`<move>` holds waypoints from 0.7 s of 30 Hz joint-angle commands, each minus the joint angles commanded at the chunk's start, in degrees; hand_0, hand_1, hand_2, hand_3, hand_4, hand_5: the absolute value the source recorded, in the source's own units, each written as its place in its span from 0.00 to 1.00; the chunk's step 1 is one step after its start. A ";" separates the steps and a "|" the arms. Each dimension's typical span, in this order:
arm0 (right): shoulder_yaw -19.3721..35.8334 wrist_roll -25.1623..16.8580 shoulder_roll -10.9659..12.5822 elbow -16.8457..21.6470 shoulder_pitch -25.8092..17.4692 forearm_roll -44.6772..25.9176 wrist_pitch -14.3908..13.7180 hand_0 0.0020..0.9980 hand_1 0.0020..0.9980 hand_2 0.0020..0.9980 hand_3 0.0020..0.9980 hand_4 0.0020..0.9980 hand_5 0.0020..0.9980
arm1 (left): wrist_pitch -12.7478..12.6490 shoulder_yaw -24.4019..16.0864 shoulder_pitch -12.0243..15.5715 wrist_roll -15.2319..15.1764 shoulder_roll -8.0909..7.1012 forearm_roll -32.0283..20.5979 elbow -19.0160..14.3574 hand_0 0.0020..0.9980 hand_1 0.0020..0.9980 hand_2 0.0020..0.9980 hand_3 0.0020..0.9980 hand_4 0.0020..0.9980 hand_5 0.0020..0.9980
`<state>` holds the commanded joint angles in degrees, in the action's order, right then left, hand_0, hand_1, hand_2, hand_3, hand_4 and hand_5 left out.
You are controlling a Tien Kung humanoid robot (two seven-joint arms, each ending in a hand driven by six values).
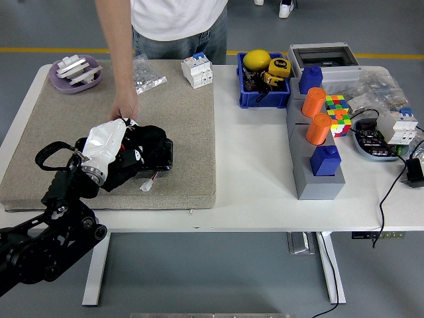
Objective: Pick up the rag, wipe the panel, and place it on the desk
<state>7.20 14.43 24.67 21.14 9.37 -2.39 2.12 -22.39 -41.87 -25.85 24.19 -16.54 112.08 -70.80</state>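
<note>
A black rag [148, 138] is bunched under my left hand [123, 156], which is shut on it and pressed onto the black panel [164, 158]. The panel lies on the beige mat [189, 112], mostly hidden by my hand and the rag; only its right end and a bit of its left end show. A red wire with a white plug [146, 185] sticks out from under it. A person at the far side rests a hand [124, 108] on the panel's back edge, near the middle. My right arm is out of view.
At the back of the mat are a purple dish [75, 71], a plastic bag [147, 73] and a white breaker [197, 69]. Further right are a blue bin [263, 85], grey blocks with orange cylinders [317, 129], a colour cube [336, 110] and cables.
</note>
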 joint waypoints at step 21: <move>-0.21 -0.16 -0.05 -0.01 0.17 -0.45 0.01 0.77 0.70 0.71 0.68 1.00 0.52 | -0.23 3.32 -1.60 0.90 0.42 0.09 -0.31 0.18 0.23 0.54 0.54 0.27 0.00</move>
<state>6.99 14.26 24.62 21.13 9.54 -2.84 2.13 -22.63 -38.55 -27.45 25.10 -16.12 112.16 -71.11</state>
